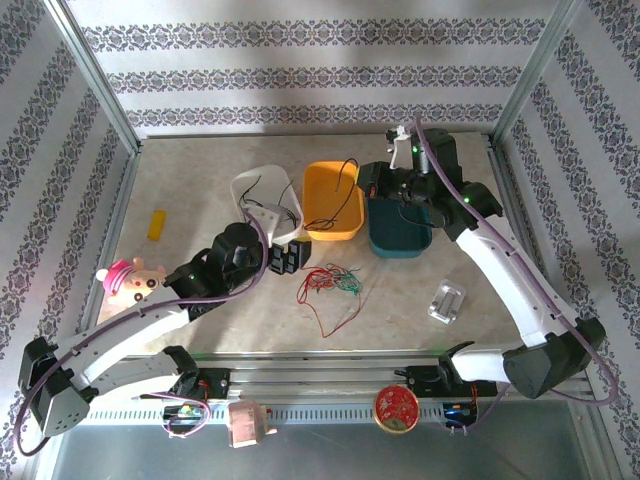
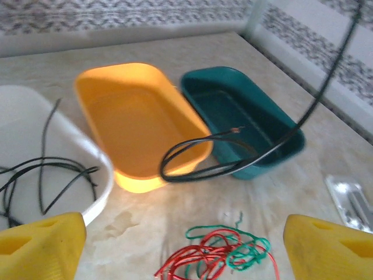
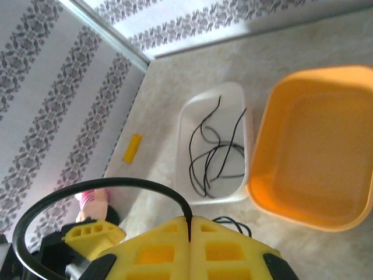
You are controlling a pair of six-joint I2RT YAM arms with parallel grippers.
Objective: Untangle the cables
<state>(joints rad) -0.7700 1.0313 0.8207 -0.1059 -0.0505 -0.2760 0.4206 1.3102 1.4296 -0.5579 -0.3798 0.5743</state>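
Here, on the table (image 1: pixel 190 185), three trays stand in a row towards the far side: a white tray (image 1: pixel 243 184) on the left, an orange tray (image 1: pixel 343 229) in the middle touching it, and a teal tray (image 1: pixel 398 246) on the right, just beside the orange one.

The right hand (image 3: pixel 190 228) is up over the teal tray. Its yellow fingers are pressed together on a black cable (image 3: pixel 87 185), which arches out of the seam between them. In the left wrist view this cable (image 2: pixel 201 139) hangs in a loose loop in front of the orange and teal trays, with a bare end showing above the loop.

The left hand (image 1: pixel 285 258) is held up near the middle of the table, just near of the white tray. Its fingertips (image 2: pixel 41 242) are spread wide with nothing between them.

The red and green cables (image 1: pixel 330 283) lie tangled together on the bare table, just right of the left hand and near of the orange tray. Several thin black cables (image 3: pixel 213 154) lie curled inside the white tray.

A yellow block (image 1: pixel 157 224) lies at the far left, a pink toy (image 1: pixel 125 281) sits by the left arm, and a small clear packet (image 1: pixel 447 302) lies on the right.
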